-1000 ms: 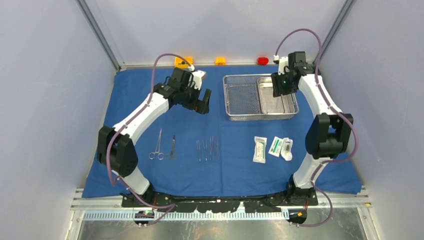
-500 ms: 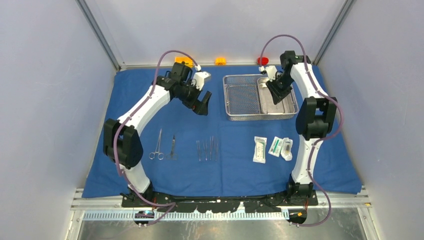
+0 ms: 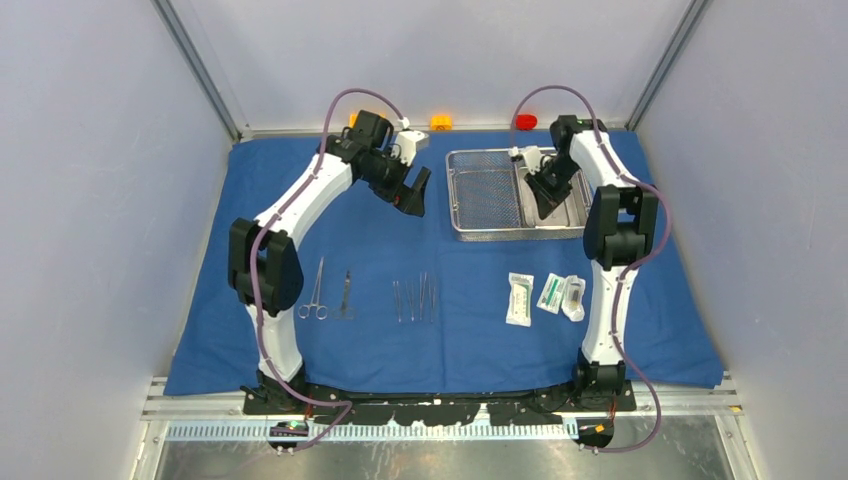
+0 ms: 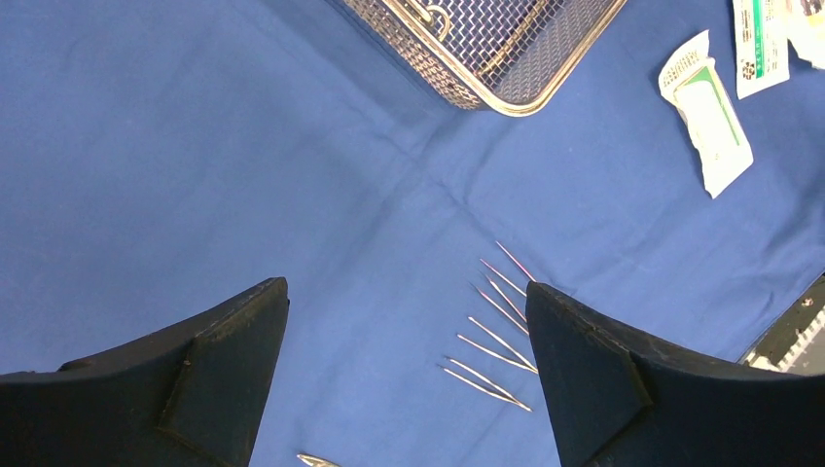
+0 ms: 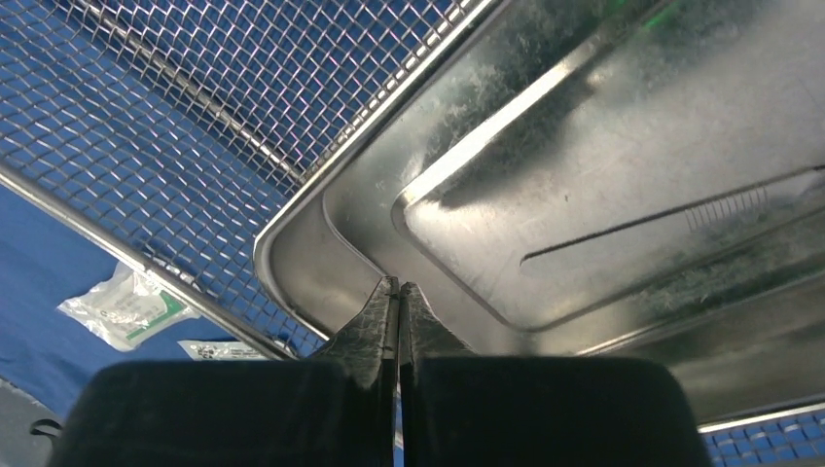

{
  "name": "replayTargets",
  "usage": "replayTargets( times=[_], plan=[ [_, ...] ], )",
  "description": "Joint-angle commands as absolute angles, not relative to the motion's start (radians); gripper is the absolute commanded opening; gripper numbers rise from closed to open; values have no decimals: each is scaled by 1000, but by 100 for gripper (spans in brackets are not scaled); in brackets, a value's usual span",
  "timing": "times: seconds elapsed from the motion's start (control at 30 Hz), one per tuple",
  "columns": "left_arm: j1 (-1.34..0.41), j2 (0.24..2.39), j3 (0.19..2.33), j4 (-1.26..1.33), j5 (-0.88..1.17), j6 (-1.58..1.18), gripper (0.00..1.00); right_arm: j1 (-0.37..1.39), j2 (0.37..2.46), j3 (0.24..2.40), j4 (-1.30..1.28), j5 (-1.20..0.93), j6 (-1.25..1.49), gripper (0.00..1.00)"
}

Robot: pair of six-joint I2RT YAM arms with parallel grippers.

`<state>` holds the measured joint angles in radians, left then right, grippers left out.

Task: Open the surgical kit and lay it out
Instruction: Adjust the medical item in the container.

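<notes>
The blue cloth (image 3: pixel 300 240) lies spread flat over the table. On its far side stands the wire-mesh basket (image 3: pixel 480 195) (image 4: pixel 506 49) (image 5: pixel 195 117), with the steel tray (image 3: pixel 575 215) (image 5: pixel 603 214) inside its right half. My right gripper (image 3: pixel 545 200) (image 5: pixel 399 285) is shut, its tips at the tray's corner rim; I see nothing between the jaws. My left gripper (image 3: pixel 415 195) (image 4: pixel 407 285) hangs open and empty above the cloth, left of the basket. Scissors and forceps (image 3: pixel 315 295), tweezers (image 3: pixel 415 298) (image 4: pixel 496 331) and three white packets (image 3: pixel 519 298) (image 4: pixel 715 126) lie in a row nearer me.
An orange block (image 3: pixel 441 122) and a red block (image 3: pixel 525 121) sit on the back ledge past the cloth; another orange block (image 3: pixel 355 120) peeks out behind the left arm. Grey walls close in both sides. A metal rail runs along the near edge.
The right gripper has shut and swung left and down onto the tray's corner. The left arm has shifted slightly right and back, still open.
</notes>
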<state>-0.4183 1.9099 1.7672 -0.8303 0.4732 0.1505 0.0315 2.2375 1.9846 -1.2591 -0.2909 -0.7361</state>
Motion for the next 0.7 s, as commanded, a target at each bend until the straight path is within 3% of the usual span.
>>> replayTargets(
  times=[0.0,0.67],
  plan=[
    [-412,1915,1804,-841,509,128,94,49,2258,2021,-1248,-316,-762,1],
    [-404,1920,1812,-836,506,123,93,52,2380,2097,-1378,-335,-909,0]
  ],
)
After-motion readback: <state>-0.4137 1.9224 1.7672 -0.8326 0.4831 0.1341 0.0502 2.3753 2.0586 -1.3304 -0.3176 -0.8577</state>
